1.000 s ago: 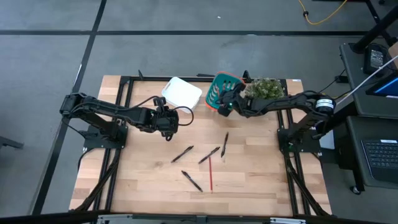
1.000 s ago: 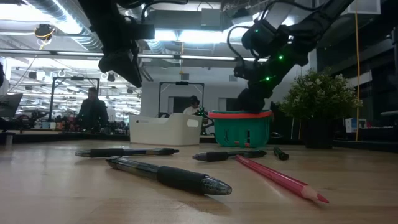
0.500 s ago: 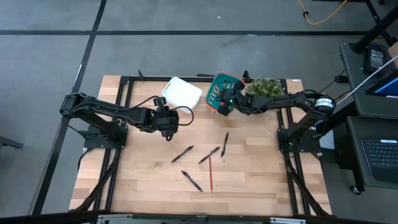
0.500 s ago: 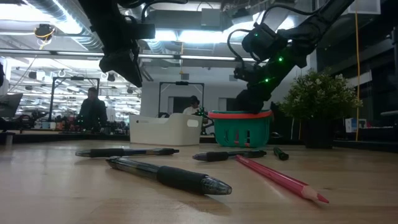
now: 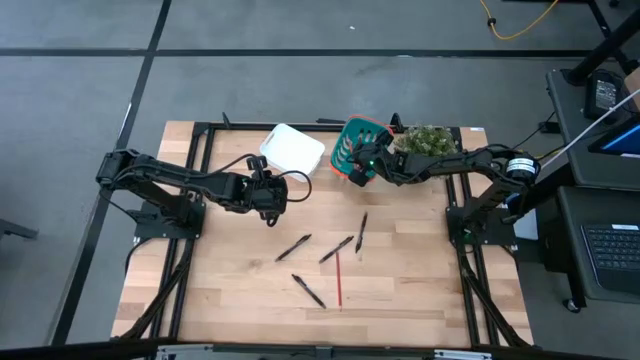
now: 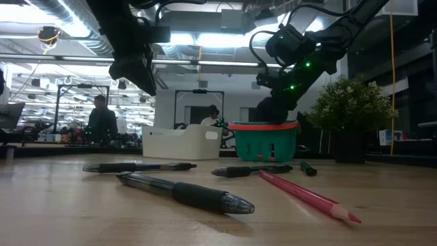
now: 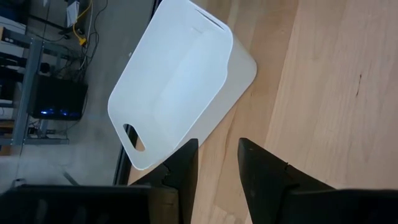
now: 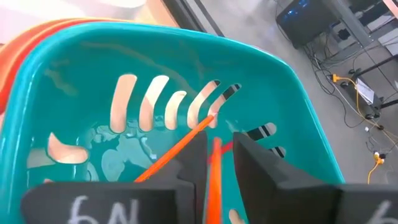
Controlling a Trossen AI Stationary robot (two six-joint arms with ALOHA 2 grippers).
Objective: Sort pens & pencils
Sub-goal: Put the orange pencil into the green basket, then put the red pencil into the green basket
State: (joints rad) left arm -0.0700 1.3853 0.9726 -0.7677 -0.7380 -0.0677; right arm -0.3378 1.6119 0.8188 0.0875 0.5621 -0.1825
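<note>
One pencil being released: right gripper (image 8: pixel 212 163) is opening around an orange pencil (image 8: pixel 214 177), inside the teal basket (image 8: pixel 292 118) (its sorting bin, likely).
Left gripper (image 7: pixel 214 163): fingers are idling slightly apart, empty, near the white bin (image 7: pixel 180 87).
Desk (image 5: pixel 400 290): four black pens (image 5: pixel 293 247), one red pencil (image 5: pixel 338 279) are lying loose, unsorted.

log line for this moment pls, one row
right tool: over teal basket, opening around orange pencil | left tool: open, idle by white bin | table: four pens, one red pencil
</note>
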